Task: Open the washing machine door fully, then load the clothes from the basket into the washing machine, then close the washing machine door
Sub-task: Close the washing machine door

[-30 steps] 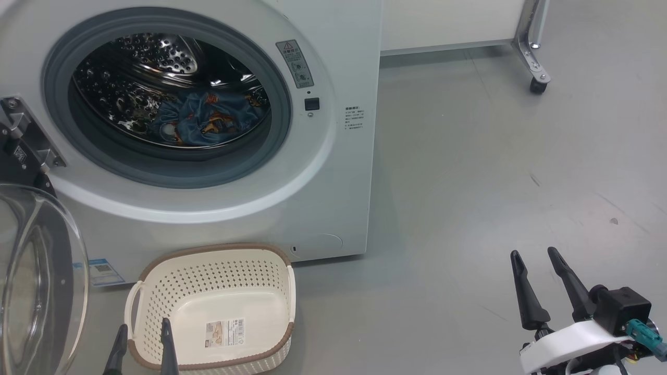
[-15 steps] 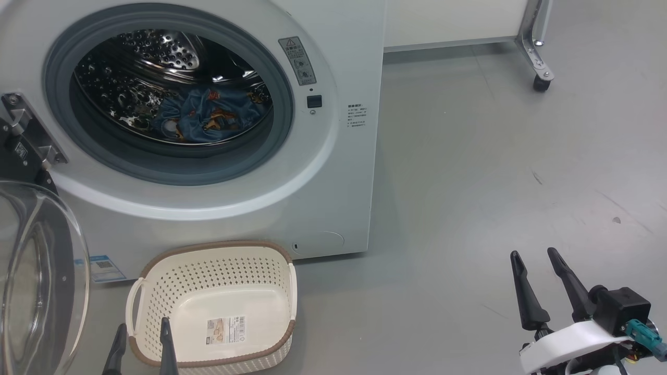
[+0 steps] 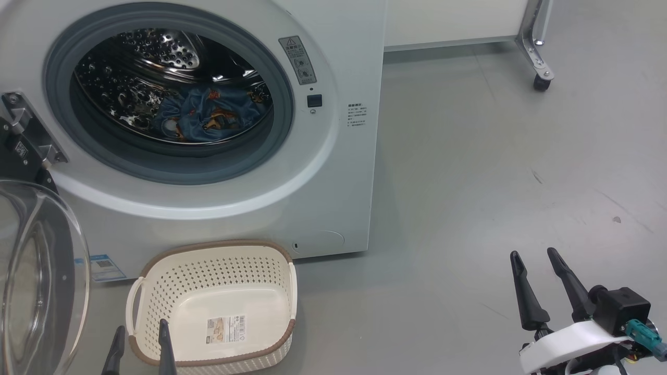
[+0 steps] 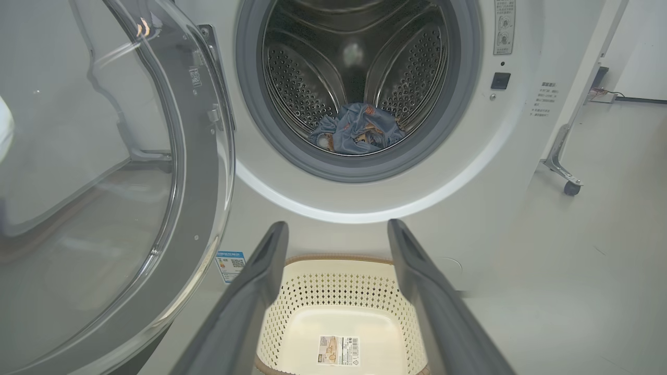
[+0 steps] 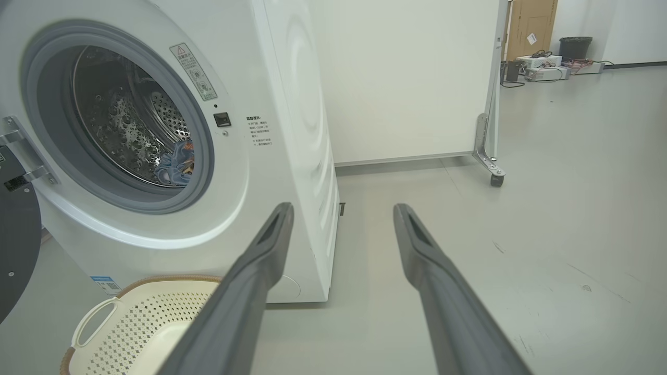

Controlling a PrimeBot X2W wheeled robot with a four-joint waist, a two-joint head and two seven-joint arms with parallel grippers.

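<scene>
Clothes [image 3: 208, 114]: bunched low in the drum [image 3: 135, 67], ahead of and above the left gripper [image 3: 142, 326], behind the grey seal [image 3: 281, 125], with nothing seen hanging over it. Basket [image 3: 208, 271]: on the floor just ahead of and beneath the left fingers, bare down to the sticker [image 3: 225, 329]. Door [image 3: 36, 281]: swung wide on its hinge [image 3: 31, 135], standing close to the left of the left gripper. Washer [image 3: 344, 198]: ahead of both grippers, opening unobstructed.

Change over the last second: none found among clothes, basket, door or washer. Slight upward drift of the whole head view, put down to the camera rather than to the things. Left fingertips a shade lower in that view than before; right gripper [image 3: 533, 252] unmoved; both spreads unaltered.

Meaning for the task, as a judgement: opening and loading done, closing of the door outstanding, no approach to the door begun.

Pose, left: held low, fingers aimed forward at the washer across the basket's near rim, spread wide, nothing between them. Pose, right: well off to the right over bare floor [image 3: 469, 182], fingers raised and leaning slightly left, spread wide, empty, well apart from the washer.
</scene>
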